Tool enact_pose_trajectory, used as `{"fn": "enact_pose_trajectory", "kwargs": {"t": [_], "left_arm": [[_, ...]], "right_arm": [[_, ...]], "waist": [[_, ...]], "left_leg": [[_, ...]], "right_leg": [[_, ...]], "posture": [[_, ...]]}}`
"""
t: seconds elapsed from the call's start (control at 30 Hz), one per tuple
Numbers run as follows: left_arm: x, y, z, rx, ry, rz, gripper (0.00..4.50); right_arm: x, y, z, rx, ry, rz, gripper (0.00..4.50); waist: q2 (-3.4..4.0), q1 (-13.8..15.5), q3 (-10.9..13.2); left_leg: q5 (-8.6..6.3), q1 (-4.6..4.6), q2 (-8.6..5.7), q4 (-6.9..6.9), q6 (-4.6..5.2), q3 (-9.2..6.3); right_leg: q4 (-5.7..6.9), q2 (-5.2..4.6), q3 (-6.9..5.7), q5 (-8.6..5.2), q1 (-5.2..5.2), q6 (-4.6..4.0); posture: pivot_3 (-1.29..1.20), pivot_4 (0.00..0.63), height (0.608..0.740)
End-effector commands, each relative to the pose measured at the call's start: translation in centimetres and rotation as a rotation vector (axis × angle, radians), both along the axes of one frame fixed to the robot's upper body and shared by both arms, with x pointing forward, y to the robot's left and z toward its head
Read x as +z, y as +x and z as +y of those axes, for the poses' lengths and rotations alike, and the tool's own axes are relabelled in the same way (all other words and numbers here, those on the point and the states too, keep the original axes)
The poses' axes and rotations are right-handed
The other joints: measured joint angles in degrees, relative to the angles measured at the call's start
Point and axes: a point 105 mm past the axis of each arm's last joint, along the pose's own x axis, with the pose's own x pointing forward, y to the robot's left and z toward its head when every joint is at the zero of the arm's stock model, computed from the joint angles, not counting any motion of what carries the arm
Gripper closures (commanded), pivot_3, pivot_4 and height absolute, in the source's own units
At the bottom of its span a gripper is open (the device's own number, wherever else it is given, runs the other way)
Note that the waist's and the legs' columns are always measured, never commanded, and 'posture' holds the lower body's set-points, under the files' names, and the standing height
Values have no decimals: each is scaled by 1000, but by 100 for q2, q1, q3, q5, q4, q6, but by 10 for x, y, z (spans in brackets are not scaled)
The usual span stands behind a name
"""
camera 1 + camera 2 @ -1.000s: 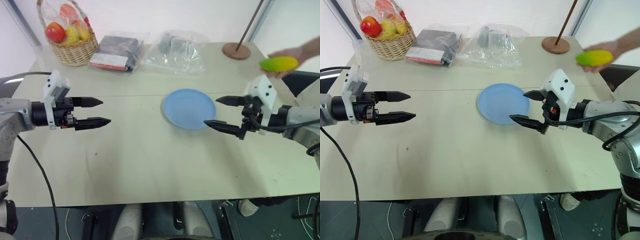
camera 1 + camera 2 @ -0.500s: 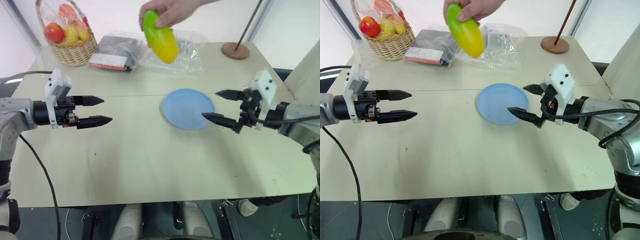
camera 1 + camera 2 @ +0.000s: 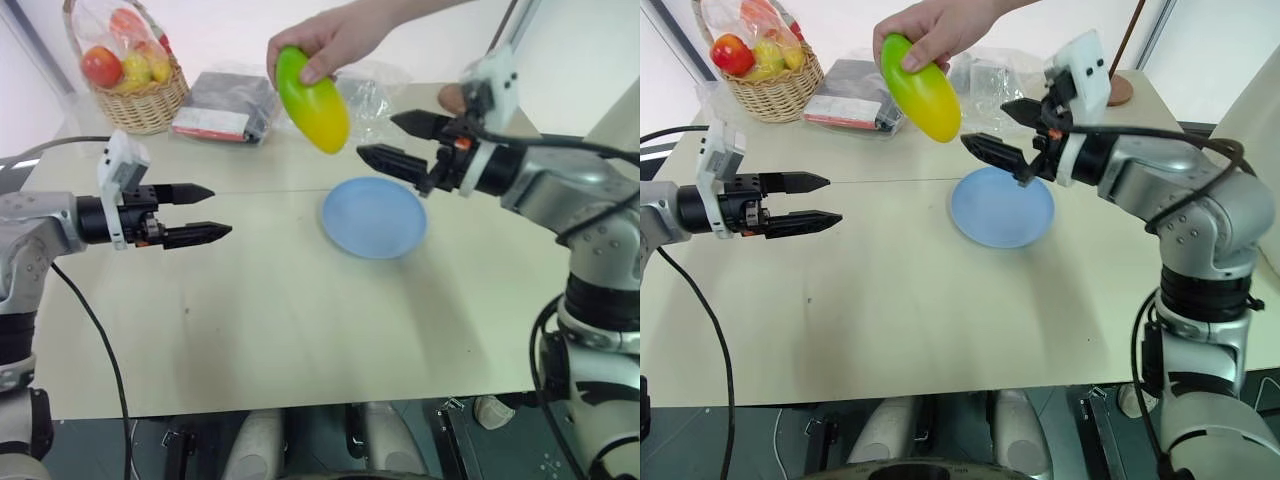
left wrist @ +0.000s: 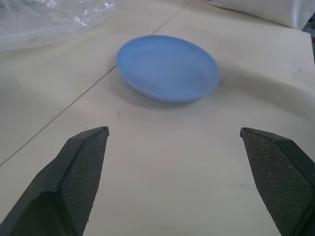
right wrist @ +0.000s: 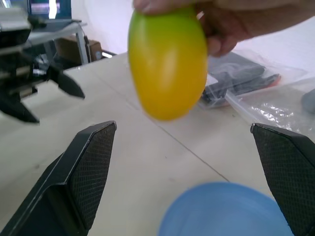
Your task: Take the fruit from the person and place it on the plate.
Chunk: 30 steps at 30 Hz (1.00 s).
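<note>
The right tool (image 3: 388, 140) is raised above the surface (image 3: 280, 320), its two black fingers spread wide and holding nothing. It points toward the mango (image 3: 313, 100), which hangs just beyond the fingertips, at about 10 o'clock from them in the left eye view, close but not touching. In the right wrist view the mango (image 5: 167, 61) sits between the two fingers, farther out, with open space on either side.

A person's hand (image 3: 335, 40) grips the mango by its green upper end, the yellow-orange end tilted downward. The hand enters from about 1 o'clock in the head view. The mango is in the air above the far half of the surface, roughly at 11 o'clock from the plate (image 3: 375, 217).

The light-blue plate lies flat on the surface, below the right tool, with nothing on it.

The left tool (image 3: 205, 211) is well apart at about 9 o'clock from the plate, held level over the surface, pointing toward the plate. Its fingers are spread and hold nothing; in the left wrist view the plate (image 4: 167, 68) lies ahead between them.

At the far edge of the surface stand a wicker basket (image 3: 140, 100) of fruit at about 11 o'clock, a dark packet (image 3: 225, 105) beside it, and a clear plastic bag (image 3: 365, 95) behind the mango.
</note>
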Motion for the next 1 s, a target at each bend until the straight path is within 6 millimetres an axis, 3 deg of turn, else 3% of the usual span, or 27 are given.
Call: {"fn": "enact_pose_trajectory", "kwargs": {"t": [0.03,0.37,0.83,1.0], "left_arm": [[10,-2,-3,-11,2,-50,22],[9,-6,-2,10,0,-60,22],[9,-8,1,37,2,-71,22],[9,-9,1,40,1,-75,0]], "right_arm": [[17,1,9,20,34,-25,0],[14,13,43,91,17,-2,0],[18,30,57,93,31,-18,0],[20,32,59,98,40,-29,1500]], "waist": [[0,4,0],[0,-7,0],[2,-18,1],[2,-22,1]], "left_leg": [[0,-2,-1,0,0,0],[0,-4,-2,-2,0,2],[0,-6,-2,-6,0,4],[0,-6,-2,-7,0,4]], "right_leg": [[0,-1,0,0,-2,0],[1,-2,0,1,-7,1],[4,-2,0,1,-16,0],[4,-1,0,1,-17,0]], "posture": [[0,150,740],[0,150,740],[0,150,740],[0,150,740]]}}
